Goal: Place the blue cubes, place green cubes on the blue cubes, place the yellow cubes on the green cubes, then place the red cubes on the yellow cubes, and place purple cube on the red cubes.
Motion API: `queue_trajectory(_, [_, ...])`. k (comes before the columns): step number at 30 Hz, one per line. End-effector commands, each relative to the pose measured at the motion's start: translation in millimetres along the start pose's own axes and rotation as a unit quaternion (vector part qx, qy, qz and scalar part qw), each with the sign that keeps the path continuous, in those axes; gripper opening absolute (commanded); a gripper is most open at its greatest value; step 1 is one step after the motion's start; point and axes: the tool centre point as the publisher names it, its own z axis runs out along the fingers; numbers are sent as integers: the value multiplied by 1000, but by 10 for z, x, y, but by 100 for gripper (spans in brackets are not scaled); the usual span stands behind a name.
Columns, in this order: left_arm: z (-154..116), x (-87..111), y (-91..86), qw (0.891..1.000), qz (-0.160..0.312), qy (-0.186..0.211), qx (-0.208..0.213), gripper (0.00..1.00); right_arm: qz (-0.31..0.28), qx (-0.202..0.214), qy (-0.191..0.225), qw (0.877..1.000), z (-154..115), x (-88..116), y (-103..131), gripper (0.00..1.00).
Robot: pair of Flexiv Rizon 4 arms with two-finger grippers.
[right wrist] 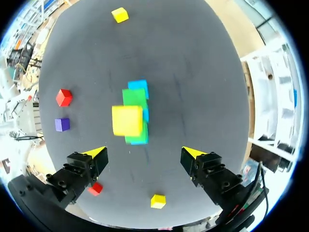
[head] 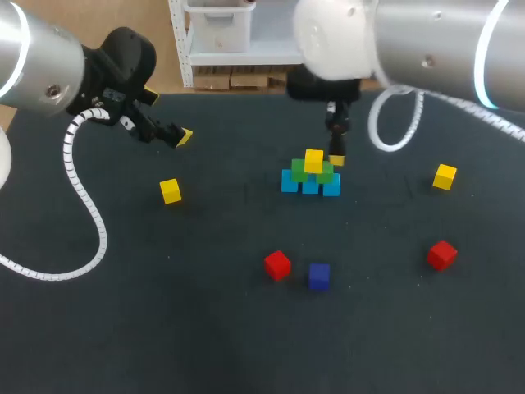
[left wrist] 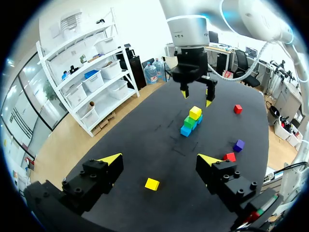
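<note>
Dark table [head: 164, 345], matte black top

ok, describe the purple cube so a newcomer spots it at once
Start at the cube stack in the middle of the table, then come toward the robot's side, where two loose cubes sit close together. The purple cube is the dark one beside the red cube, the only cube of that colour.

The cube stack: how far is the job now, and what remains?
Done: blue cubes in a row, green cubes on them, one yellow cube on top. In hand: nothing; the right gripper hangs open near that yellow cube, the left gripper is open too. Left: two loose yellow cubes, two red cubes and the purple cube.
</note>
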Motion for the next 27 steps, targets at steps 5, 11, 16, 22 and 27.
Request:
queue_trajectory(5, [-6, 13, 10, 1000, 1, -2, 2, 100, 10, 12, -62, 998, -7, 518, 142, 100])
queue_trajectory(11, [-6, 13, 10, 1000, 1, -2, 2, 100, 19, 12, -82, 996, 16, 833, 116, 100])
queue_trajectory(16, [-6, 13, 10, 1000, 1, -2, 2, 100, 38, 8, -87, 995, 60, 1061, 98, 100])
queue_trajectory(22, [-6, 13, 10, 1000, 1, -2, 2, 100, 58, -6, -84, 995, 197, 1327, 57, 100])
queue_trajectory(27, [-6, 13, 10, 1000, 1, -2, 2, 100, 79, -11, -64, 995, 307, 1524, -3, 100])
